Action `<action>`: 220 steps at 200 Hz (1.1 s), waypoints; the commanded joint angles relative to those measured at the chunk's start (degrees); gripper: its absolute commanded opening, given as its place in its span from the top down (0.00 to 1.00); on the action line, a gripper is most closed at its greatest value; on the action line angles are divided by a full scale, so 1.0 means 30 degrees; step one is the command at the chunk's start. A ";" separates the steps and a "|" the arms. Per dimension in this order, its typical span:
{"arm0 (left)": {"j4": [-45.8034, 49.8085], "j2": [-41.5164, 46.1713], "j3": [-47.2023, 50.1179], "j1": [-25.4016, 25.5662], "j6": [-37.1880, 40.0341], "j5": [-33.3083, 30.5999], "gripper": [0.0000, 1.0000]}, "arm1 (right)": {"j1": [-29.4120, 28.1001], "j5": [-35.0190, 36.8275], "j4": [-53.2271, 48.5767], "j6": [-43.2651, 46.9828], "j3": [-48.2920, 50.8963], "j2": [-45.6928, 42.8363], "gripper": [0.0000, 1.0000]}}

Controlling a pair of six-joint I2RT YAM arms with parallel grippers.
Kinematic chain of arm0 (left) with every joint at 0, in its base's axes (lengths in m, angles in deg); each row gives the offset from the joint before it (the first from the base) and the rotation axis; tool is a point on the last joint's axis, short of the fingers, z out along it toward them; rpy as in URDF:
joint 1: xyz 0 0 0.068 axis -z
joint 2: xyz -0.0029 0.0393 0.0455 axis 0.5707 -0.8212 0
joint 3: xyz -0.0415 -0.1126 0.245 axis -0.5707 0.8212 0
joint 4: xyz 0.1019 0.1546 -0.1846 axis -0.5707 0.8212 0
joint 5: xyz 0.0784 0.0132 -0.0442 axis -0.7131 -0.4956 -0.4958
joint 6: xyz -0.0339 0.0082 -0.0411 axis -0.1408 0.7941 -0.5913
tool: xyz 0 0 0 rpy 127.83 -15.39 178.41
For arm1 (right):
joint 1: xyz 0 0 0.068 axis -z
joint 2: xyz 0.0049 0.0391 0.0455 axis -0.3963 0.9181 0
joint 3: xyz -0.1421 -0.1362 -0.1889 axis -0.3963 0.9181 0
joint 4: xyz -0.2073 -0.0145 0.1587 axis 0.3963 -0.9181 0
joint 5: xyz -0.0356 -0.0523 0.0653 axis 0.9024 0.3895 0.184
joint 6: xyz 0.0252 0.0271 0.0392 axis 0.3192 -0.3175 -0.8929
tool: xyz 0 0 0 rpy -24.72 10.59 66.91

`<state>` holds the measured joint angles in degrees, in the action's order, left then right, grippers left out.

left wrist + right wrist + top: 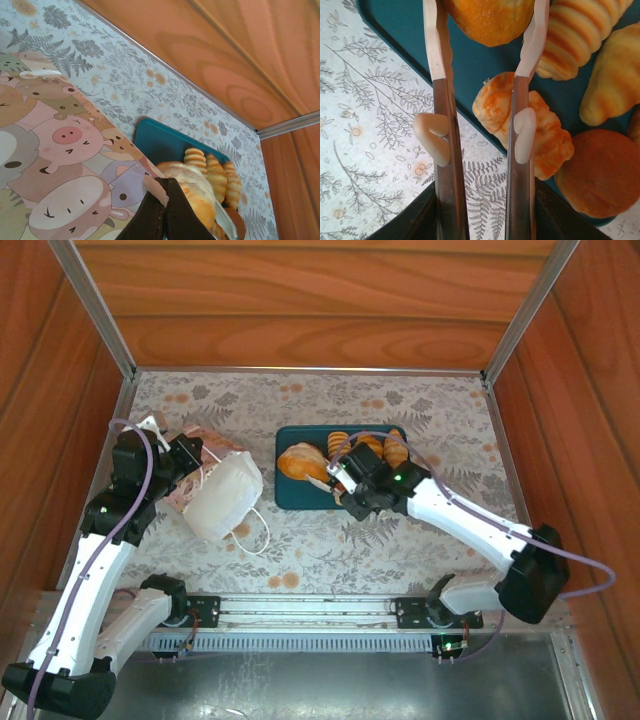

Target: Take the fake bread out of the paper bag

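Note:
The paper bag point(225, 498) is held up at the left of the table, white with a cartoon-animal side panel point(60, 165); its cord handles trail toward the near edge. My left gripper point(188, 453) point(167, 182) is shut on the bag's far edge. Several pieces of fake bread point(372, 447) rest on a teal tray point(290, 495). My right gripper point(335, 472) point(487, 15) hovers over the tray's near left corner, part open around an orange-brown piece of fake bread point(490, 20). Beneath it lie a flaky pastry point(540, 130), a ridged roll point(580, 35), a croissant point(615, 85) and a round dark bun point(605, 172).
A floral cloth point(420, 410) covers the table. Wooden walls with metal corner posts point(520, 320) close in the back and both sides. The tray's near edge point(420, 75) runs diagonally under my right fingers.

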<state>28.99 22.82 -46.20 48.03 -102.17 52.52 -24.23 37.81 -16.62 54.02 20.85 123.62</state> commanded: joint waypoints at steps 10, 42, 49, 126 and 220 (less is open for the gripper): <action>-0.0092 0.0290 -0.0267 -0.0126 0.0063 0.0286 1.00 | 0.0459 -0.0006 0.1052 0.0690 -0.1585 0.1521 0.57; -0.0107 0.0358 -0.0167 -0.0112 0.0062 0.0328 1.00 | 0.0621 0.0481 0.1050 0.0906 -0.2637 0.3228 0.56; -0.0099 0.0363 -0.0158 -0.0105 0.0032 0.0338 1.00 | 0.0637 0.0730 0.0977 0.0958 -0.2879 0.3537 0.55; -0.0100 0.0379 0.0021 -0.0106 0.0034 0.0357 1.00 | 0.0887 0.3024 0.0566 0.1812 -0.4510 0.5608 0.38; -0.0115 0.0216 0.0218 -0.0112 -0.0016 0.0513 1.00 | 0.0945 0.1941 0.0392 0.3024 -0.5664 0.6882 0.42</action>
<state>28.99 23.43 -46.18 48.03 -102.17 53.40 -21.93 44.94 -15.29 61.04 6.80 140.93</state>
